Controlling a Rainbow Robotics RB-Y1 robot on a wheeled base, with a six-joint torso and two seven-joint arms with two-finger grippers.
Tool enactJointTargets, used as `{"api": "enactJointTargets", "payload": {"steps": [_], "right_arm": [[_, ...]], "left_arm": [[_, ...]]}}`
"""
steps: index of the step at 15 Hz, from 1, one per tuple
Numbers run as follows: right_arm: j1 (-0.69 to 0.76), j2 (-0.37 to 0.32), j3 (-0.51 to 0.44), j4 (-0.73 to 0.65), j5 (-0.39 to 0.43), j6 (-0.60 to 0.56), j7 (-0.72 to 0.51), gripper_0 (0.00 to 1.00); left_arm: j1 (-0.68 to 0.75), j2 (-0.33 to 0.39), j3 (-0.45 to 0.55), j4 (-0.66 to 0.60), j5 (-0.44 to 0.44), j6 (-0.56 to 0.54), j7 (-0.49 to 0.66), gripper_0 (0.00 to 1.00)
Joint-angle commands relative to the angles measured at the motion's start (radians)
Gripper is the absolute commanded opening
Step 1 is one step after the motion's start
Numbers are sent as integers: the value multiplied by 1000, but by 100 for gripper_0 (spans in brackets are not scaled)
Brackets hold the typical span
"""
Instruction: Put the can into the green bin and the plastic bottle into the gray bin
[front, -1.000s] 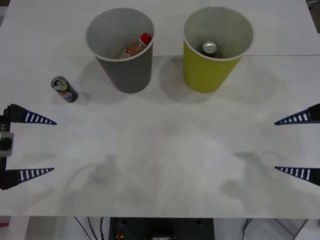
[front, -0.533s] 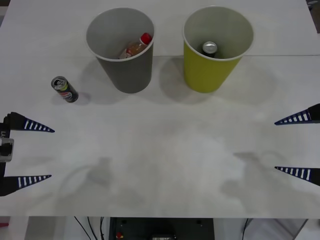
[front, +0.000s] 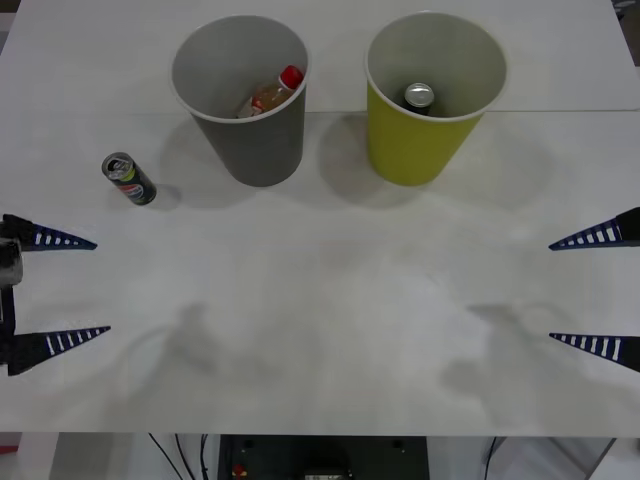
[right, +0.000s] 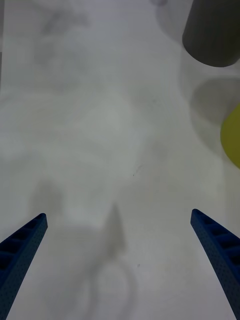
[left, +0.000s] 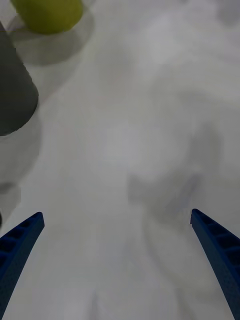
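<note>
Dark can (front: 129, 179) (beyond left jaws)

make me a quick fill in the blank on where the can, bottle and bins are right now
The plastic bottle with the red cap lies inside the ____ bin.
The can with the round logo stands on the table, on the gray bin's ____ side.
Inside the green bin sits a second, ____-topped can.
The left gripper and the right gripper both have their jaws ____.

Missing words: gray; left; silver; open
</note>
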Motion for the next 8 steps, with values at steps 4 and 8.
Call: {"api": "enactJointTargets", "payload": {"steps": [4, 8], "right_arm": [[0, 0, 0, 0, 0, 0, 0, 100], [0, 0, 0, 0, 0, 0, 0, 100]], "left_arm": [[129, 0, -12, -72, 17, 309, 218, 100], [182, 3, -110, -156, -134, 610, 403, 100]]}}
